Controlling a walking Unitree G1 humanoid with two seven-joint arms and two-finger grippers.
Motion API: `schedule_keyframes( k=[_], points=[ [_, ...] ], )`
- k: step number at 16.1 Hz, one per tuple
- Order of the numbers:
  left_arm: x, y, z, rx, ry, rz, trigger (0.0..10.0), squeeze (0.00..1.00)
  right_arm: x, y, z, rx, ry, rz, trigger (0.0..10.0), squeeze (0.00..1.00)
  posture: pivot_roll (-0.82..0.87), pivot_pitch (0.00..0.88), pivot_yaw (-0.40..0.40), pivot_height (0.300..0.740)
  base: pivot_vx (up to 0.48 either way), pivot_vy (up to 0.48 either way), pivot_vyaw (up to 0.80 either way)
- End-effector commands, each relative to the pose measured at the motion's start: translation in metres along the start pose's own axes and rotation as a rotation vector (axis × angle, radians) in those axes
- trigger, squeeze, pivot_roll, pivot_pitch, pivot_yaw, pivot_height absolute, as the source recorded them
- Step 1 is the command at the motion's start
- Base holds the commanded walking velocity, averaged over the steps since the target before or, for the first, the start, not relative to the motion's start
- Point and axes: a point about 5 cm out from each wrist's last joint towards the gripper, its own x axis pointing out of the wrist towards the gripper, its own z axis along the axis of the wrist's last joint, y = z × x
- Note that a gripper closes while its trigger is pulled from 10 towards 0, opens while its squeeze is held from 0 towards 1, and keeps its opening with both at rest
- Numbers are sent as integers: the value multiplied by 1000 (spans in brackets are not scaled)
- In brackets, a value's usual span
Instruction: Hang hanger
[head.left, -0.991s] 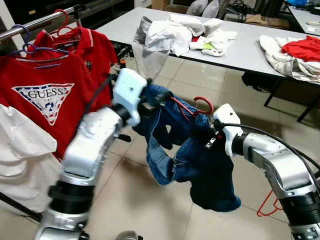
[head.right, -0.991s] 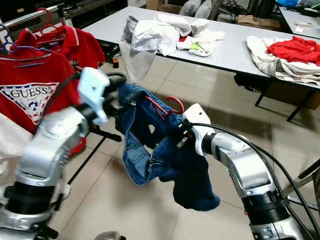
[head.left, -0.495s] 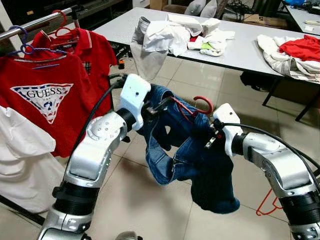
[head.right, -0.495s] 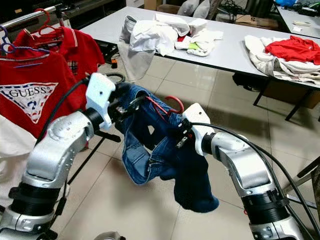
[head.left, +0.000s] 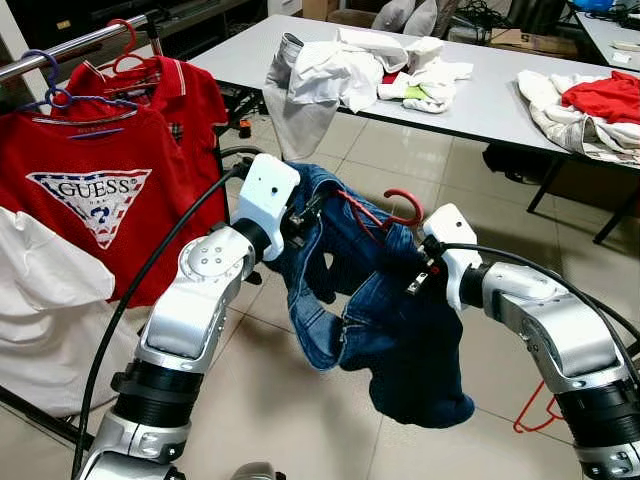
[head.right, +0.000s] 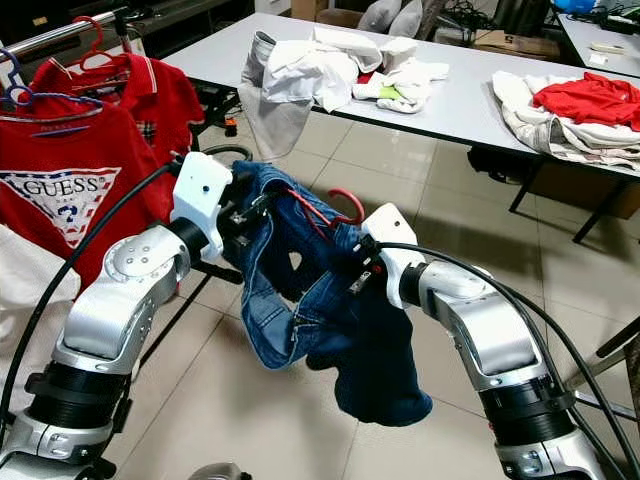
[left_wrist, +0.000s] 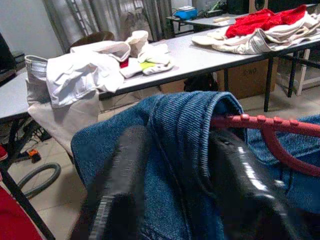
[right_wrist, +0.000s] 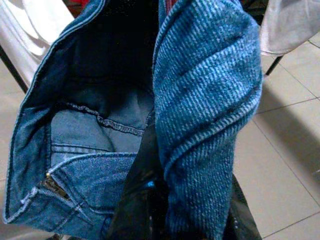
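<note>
A pair of blue jeans (head.left: 400, 330) hangs on a red hanger whose hook (head.left: 405, 205) sticks up above the denim. Only my right arm holds it in mid-air over the tiled floor. My left gripper (head.left: 303, 212) is open around the left end of the waistband; in its wrist view the black fingers (left_wrist: 125, 190) stand apart on either side of a denim fold beside the red hanger bar (left_wrist: 260, 125). My right gripper (head.left: 418, 275) is shut on the right end, with a thick denim fold (right_wrist: 210, 100) between its fingers. The clothes rail (head.left: 80, 42) runs along the upper left, apart from the hook.
On the rail hang a red GUESS shirt (head.left: 90, 200), a red polo (head.left: 190, 100) and a white garment (head.left: 40, 300). A grey table (head.left: 500, 100) behind carries piles of clothes (head.left: 340, 70). Another red hanger (head.left: 535, 410) lies on the floor at right.
My left arm has swung inward and its elbow now sits further right. The jeans hang slightly lower. Only the right gripper keeps its hold.
</note>
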Motion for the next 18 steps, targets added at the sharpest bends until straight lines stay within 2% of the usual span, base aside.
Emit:
schedule_keyframes(
  k=[1,15,18],
  points=[
    [2,0,5,8,-21,-4,0,0,-1,2,15,-35,-56,13,0,0,66,0,-4,740,0,0,0],
    [4,3,11,0,-62,7,0,0,0,3,12,-29,-44,20,0,0,69,0,-4,740,0,0,0],
    [10,10,22,-12,-99,15,0,0,3,10,4,-10,-2,56,0,0,76,0,-10,740,0,0,0]
  ],
)
